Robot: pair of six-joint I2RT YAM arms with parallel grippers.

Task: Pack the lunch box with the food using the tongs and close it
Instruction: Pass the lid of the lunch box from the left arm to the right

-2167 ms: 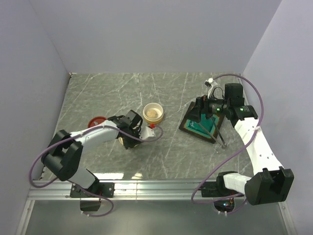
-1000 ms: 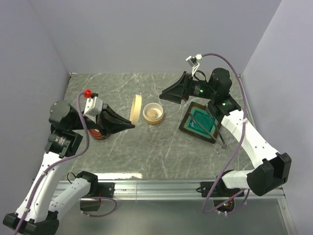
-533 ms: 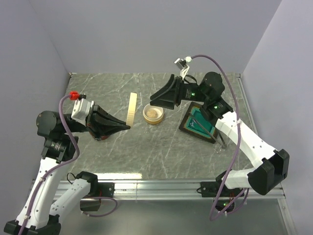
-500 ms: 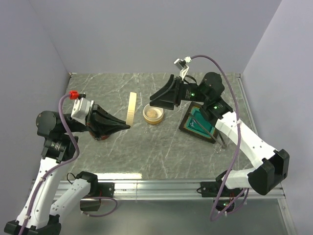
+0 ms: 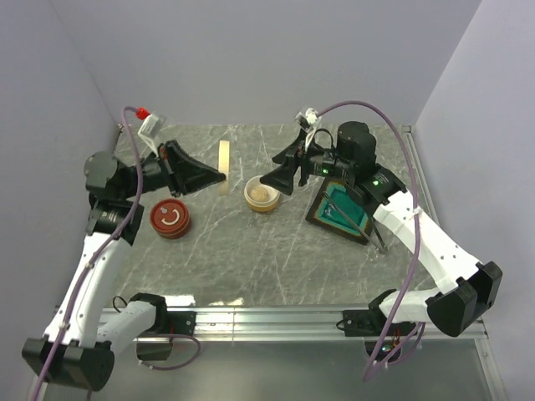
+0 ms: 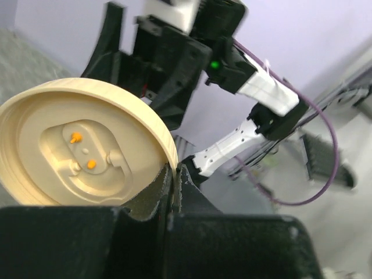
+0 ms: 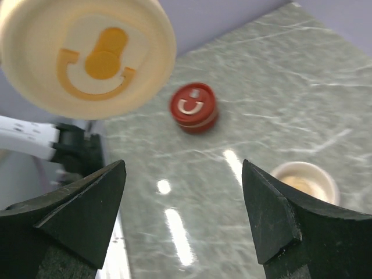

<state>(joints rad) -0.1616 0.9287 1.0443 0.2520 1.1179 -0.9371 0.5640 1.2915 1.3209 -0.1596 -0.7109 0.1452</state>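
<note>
Logged on grey-green marbled table (image 5: 251,251), working left to right.

Found round red plastic container (image 5: 170,219) at left, lidded, white smile mark on top, standing alone.

Behind and just right of it, noted left gripper (image 5: 221,174) raised off the table and pinched tight on the rim of flat round cream plastic lid (image 5: 224,154). Held on edge, so showing only as a thin strip from above. From left wrist view, confirmed jaws pressed together on lower right rim, hollow inner face toward that camera. Counted two small orange spots on that face; cannot tell what those are. From right wrist view, saw the outer face with orange smile mark, up in the air.

Right of the lid, found open round cream plastic container (image 5: 262,209) upright on the table, with tan food pieces (image 5: 262,195) inside.

Just behind and right of it, noted right gripper (image 5: 269,170) with jaws spread wide, nothing between them, pointed toward the lid and the left arm.

Further right, found square green tray with a dark frame (image 5: 338,215), lying flat, set cornerwise.

Across it, spotted thin silver metal tongs (image 5: 378,238) lying on the tray, ungripped, well apart from both grippers. Their two arms sit apart.
</note>
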